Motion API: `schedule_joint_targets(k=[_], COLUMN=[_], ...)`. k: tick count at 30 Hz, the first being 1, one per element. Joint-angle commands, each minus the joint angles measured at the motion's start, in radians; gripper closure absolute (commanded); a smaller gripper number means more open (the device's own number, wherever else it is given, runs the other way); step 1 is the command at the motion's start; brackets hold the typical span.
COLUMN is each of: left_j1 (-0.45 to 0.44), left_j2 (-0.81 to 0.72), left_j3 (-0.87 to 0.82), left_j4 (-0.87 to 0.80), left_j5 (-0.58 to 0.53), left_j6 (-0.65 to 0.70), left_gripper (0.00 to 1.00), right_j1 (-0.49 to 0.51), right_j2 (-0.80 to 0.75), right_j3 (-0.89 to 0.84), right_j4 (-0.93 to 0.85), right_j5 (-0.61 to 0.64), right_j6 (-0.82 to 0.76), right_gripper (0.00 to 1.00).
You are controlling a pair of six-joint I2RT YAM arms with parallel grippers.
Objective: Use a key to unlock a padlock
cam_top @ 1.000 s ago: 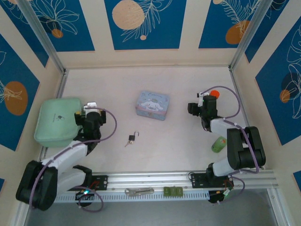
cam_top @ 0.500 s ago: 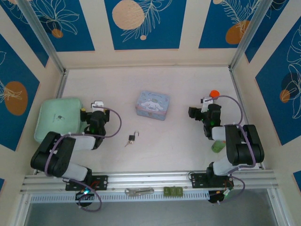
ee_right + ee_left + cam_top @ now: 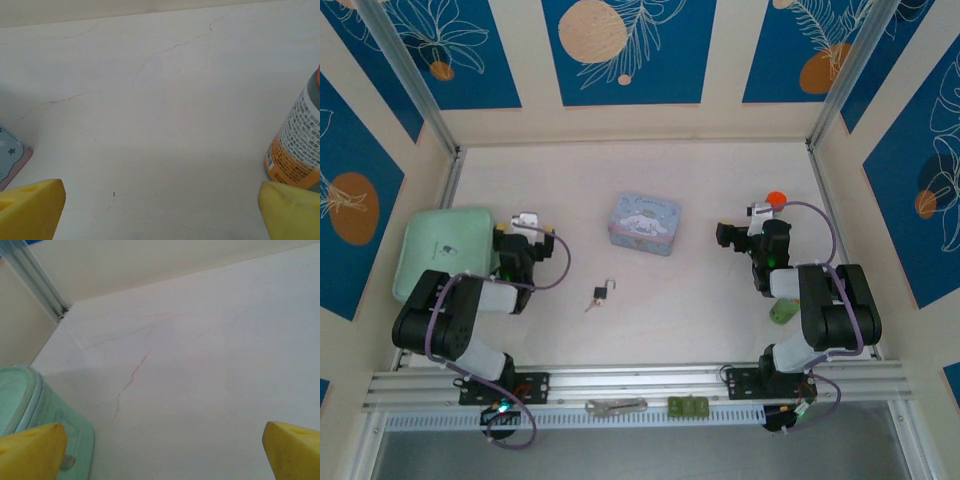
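Note:
The tiny padlock [image 3: 603, 294], dark-bodied with a thin silvery shackle, lies on the pale table at centre front. The small brownish key [image 3: 589, 304] rests at its lower left, touching or nearly touching it. My left gripper [image 3: 523, 235] [image 3: 162, 455] sits left of the padlock, beside the green box, open with its yellow fingertips [image 3: 30, 452] wide apart over bare table. My right gripper [image 3: 748, 228] [image 3: 162, 210] is far to the right, also open, with nothing between its yellow fingertips [image 3: 31, 207].
A mint-green lidded box [image 3: 442, 255] [image 3: 20, 405] stands at the left. The light-blue cartoon tin [image 3: 645, 222] [image 3: 11, 150] sits behind the padlock. An orange-capped bottle [image 3: 776, 198] [image 3: 297, 145] and a green object [image 3: 783, 308] flank the right arm. A silver tool [image 3: 616, 406] and green block [image 3: 687, 406] lie on the front rail.
The left arm has moved, its elbow swinging up and slightly right. The right gripper shifted slightly. Padlock and key have not moved.

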Motion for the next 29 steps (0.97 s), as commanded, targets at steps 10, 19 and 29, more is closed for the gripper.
schedule_joint_targets(k=[10, 19, 29], left_j1=[0.081, 0.081, 0.081], left_j2=[0.041, 0.04, 0.04], left_j3=[0.001, 0.002, 0.002], left_j4=[0.038, 0.033, 0.034], left_j5=[0.155, 0.155, 0.155], left_j6=[-0.085, -0.085, -0.085], left_gripper=[0.0, 0.0, 0.0], right_j1=[-0.002, -0.002, -0.002], right_j2=[-0.002, -0.002, -0.002], right_j3=[0.007, 0.007, 0.008], right_j4=[0.027, 0.028, 0.026], right_j5=[-0.02, -0.021, -0.024], right_j6=[-0.004, -0.003, -0.003], right_gripper=[0.01, 0.01, 0.01])
